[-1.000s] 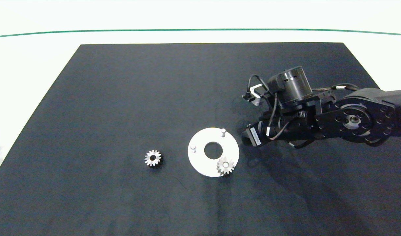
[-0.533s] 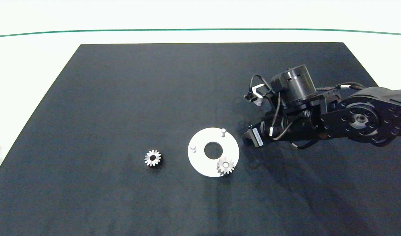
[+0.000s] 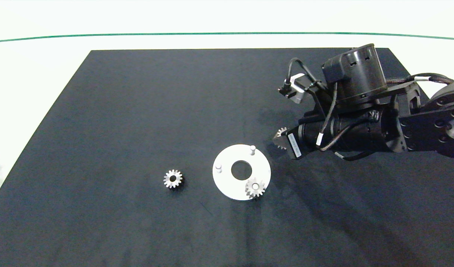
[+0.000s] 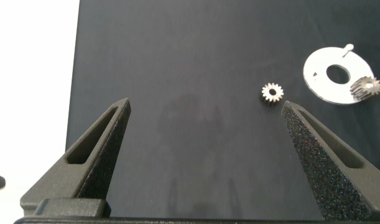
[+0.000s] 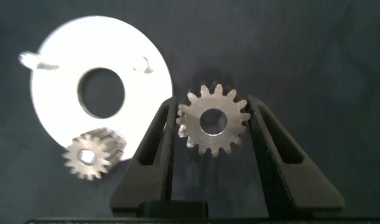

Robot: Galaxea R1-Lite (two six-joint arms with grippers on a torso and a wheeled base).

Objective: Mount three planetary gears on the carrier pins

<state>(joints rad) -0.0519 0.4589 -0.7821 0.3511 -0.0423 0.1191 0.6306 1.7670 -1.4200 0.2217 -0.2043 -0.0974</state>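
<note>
Head view, change: the right arm (image 3: 364, 122) had risen since the earlier frames; a held gear (image 3: 282, 132) now showed at its tip, lifted off the black mat (image 3: 137, 111).
Head view, carrier: the white disc (image 3: 241, 171) lay near the mat's middle, one seated gear (image 3: 255, 187) on the pin at its near edge, two bare pins (image 3: 252, 149) standing.
Head view, loose gear (image 3: 173, 178): flat on the mat, beside the disc on the side toward the mat's left edge, apart from it.
Left wrist view: the left gripper (image 4: 205, 112) hung wide and empty over the mat's left part, well apart from the loose gear.
Right wrist view: the right gripper (image 5: 213, 121) was clamped narrowly on the held gear, above the mat just beside the disc's rim; nothing lay between.
</note>
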